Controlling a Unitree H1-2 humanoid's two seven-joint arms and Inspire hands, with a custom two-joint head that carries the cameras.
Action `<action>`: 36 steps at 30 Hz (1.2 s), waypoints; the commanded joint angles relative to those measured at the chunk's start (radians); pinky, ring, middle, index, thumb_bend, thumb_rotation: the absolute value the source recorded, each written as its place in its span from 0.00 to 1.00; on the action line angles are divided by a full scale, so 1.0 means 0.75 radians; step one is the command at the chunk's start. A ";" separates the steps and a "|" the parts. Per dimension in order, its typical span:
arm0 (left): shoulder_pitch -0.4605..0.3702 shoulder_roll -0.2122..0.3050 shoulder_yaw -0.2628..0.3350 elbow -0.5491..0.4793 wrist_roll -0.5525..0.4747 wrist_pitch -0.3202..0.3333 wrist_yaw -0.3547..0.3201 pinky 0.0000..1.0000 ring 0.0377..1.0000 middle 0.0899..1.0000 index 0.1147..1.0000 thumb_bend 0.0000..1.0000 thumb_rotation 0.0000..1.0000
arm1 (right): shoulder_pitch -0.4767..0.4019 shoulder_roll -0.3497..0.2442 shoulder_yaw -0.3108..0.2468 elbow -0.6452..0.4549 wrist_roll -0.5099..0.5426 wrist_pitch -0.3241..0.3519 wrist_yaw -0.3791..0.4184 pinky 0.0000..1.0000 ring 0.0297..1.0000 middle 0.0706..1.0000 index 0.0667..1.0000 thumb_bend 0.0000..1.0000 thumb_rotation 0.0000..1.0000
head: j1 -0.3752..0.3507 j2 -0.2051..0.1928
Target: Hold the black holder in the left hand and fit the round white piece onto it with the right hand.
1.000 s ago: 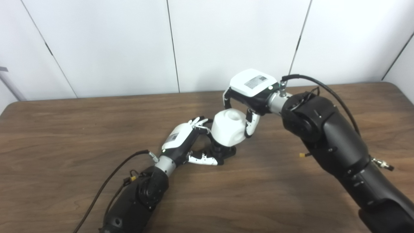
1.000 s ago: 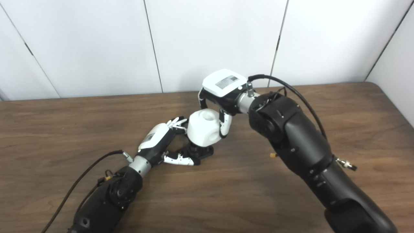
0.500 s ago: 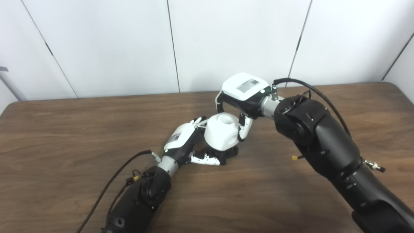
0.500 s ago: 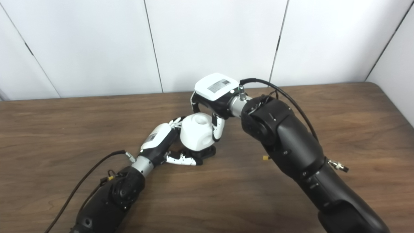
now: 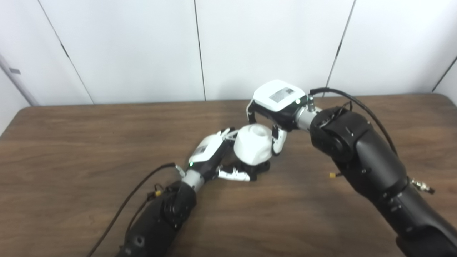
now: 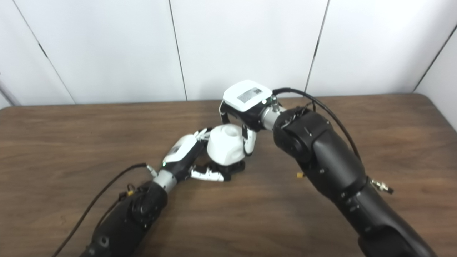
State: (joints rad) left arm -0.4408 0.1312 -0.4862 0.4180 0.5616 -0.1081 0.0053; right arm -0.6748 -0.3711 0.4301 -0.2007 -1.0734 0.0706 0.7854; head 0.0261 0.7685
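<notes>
The round white piece has a hollow on top and sits low on the black holder, which rests on the brown table. Only the holder's base edge shows under the piece. My left hand is shut on the holder from the left, its thumb along the base front. My right hand comes from above and behind and is shut on the white piece, with fingers down its right side. The same scene shows in the right eye view, with the white piece on the holder.
A white panelled wall rises behind the table's far edge. A black cable trails from my left wrist, and another cable loops over my right forearm.
The white piece has come down from above the holder's post to sit low on the base, with my right hand lowering with it. The camera has shifted slightly, so the whole picture slid right.
</notes>
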 commanded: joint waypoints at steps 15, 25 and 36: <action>0.075 -0.039 -0.108 0.036 0.034 0.083 -0.136 1.00 1.00 0.93 0.41 0.52 0.06 | -0.021 -0.038 0.041 -0.015 0.032 -0.113 0.019 0.81 0.80 0.76 0.44 0.53 0.14 | 0.008 0.016; 0.069 -0.040 -0.108 0.052 0.025 0.082 -0.140 1.00 1.00 0.93 0.41 0.52 0.06 | -0.020 -0.029 0.035 -0.049 0.030 -0.072 0.097 0.79 0.82 0.88 0.78 0.84 0.28 | -0.001 0.004; 0.073 -0.031 -0.112 0.048 0.028 0.082 -0.139 1.00 1.00 0.92 0.41 0.52 0.06 | -0.035 -0.032 0.003 -0.068 -0.001 -0.050 0.149 0.82 0.90 1.00 1.00 1.00 0.35 | -0.007 0.003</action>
State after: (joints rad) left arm -0.4414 0.1238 -0.5108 0.4062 0.5601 -0.0894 0.0051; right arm -0.6520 -0.3864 0.4516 -0.2302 -1.0696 0.0310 0.9053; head 0.0200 0.7701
